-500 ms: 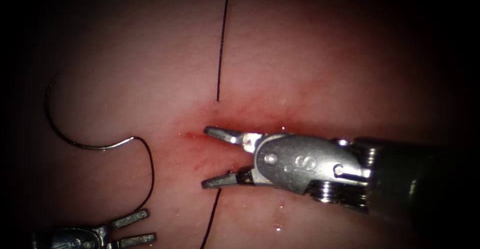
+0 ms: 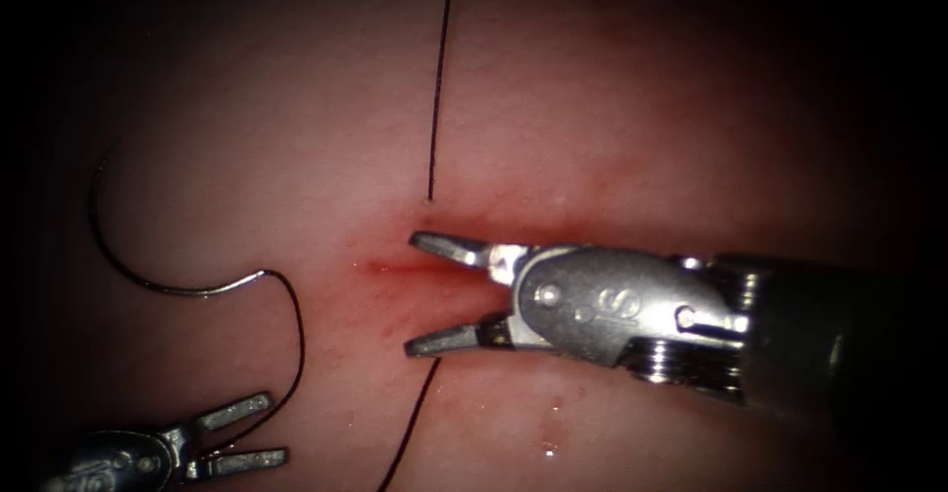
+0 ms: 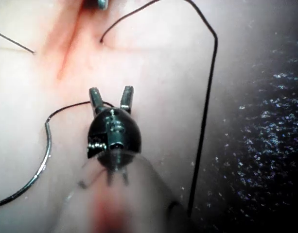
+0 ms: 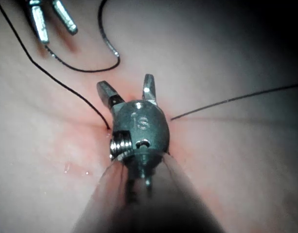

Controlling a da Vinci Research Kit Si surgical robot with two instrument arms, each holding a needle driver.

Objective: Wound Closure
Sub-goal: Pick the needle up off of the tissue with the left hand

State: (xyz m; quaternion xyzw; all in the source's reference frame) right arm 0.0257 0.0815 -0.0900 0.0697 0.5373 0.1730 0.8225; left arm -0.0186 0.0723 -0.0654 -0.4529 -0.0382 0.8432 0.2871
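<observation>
We are hovering right tool (image 2: 420, 292), jaws spread wide, holding nothing, over cut (image 2: 390, 267). Left tool (image 2: 247, 433) at seven o'clock, jaws parted, empty. Needle (image 2: 138, 273) lying free on tissue (image 2: 612, 107) at nine o'clock, thread (image 2: 435, 97) trailing. Advice: we grasp needle mid-curve, avoiding thread.

a dark speckled surface (image 3: 265, 121) lies beside the lit area, with blackness at the edges.

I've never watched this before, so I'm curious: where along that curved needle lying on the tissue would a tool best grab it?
Probably on the needle's arched body, nearer the thread end than the tip. It lies flat and free left of the cut, so the open left tool, just below, could come up at it.
</observation>
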